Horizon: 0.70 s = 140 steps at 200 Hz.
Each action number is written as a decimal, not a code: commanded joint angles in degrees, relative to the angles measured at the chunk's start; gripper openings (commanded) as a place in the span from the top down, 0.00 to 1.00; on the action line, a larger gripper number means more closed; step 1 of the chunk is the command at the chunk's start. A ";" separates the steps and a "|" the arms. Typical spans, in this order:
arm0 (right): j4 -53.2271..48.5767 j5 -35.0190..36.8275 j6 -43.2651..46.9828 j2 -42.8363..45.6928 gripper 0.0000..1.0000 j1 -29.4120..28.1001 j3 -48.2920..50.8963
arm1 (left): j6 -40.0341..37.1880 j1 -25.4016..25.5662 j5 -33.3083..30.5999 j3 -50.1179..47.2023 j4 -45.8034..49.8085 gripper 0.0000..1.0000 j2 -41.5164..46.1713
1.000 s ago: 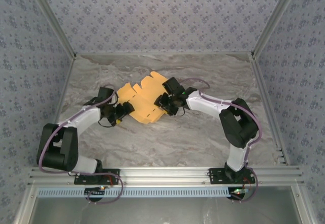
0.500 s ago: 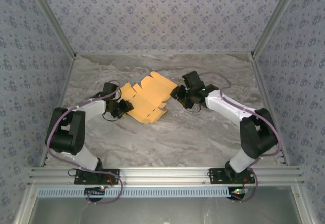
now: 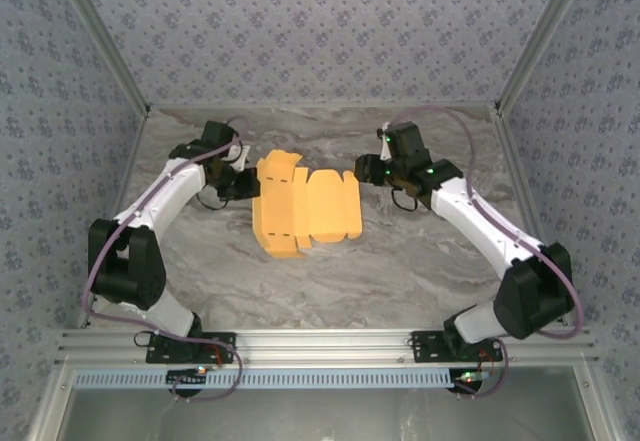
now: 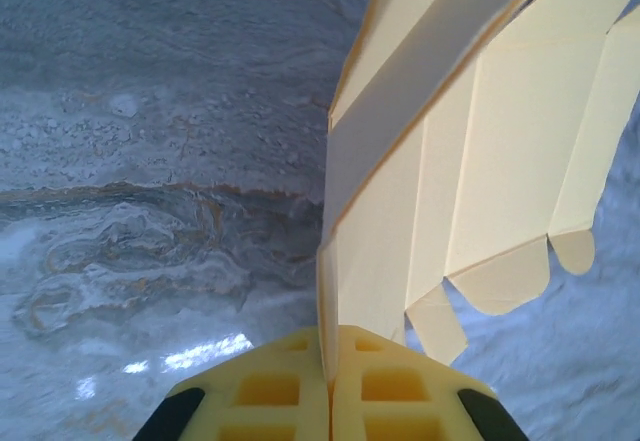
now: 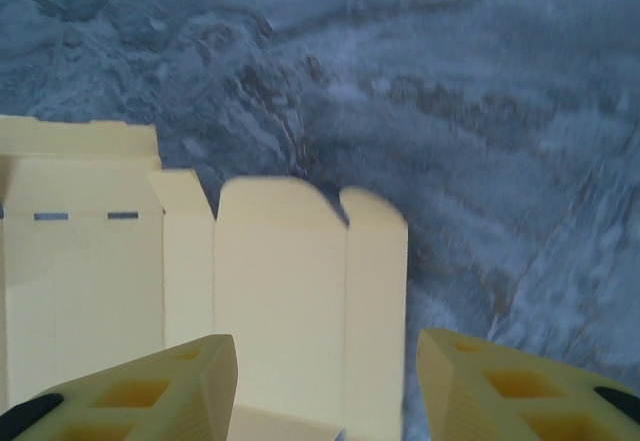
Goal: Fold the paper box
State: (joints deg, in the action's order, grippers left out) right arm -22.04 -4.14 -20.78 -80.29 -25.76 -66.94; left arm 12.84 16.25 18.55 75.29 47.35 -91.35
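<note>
left gripper (image 3: pixel 243 183) sits at the left edge of the paper box (image 3: pixel 305 211). in the left wrist view we see its yellow fingers (image 4: pixel 270 391) pressed together with the cardboard's edge pinched between them, that side rising off the marbled table (image 3: pixel 400 261). the box is an unfolded flat sheet, mid-table between the two arms. right gripper (image 3: pixel 362 174) is just beside the sheet's right edge, jaws partly apart and empty, well above the table.
</note>
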 commanded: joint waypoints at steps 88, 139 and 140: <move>4.41 -30.12 63.72 -8.58 0.49 1.54 -0.37 | -30.18 13.37 -10.12 17.31 14.30 0.96 -4.23; 2.61 -35.65 62.72 -14.95 0.52 0.76 -9.27 | -32.00 15.04 -11.15 19.56 15.14 0.96 -7.21; 2.57 -35.70 62.71 -15.06 0.52 0.78 -9.31 | -32.00 15.04 -11.20 19.55 15.14 0.96 -7.28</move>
State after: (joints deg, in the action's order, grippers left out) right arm -16.32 -33.95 38.92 -92.92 -24.51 -72.60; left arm -16.53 31.00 8.25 92.92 60.49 -96.31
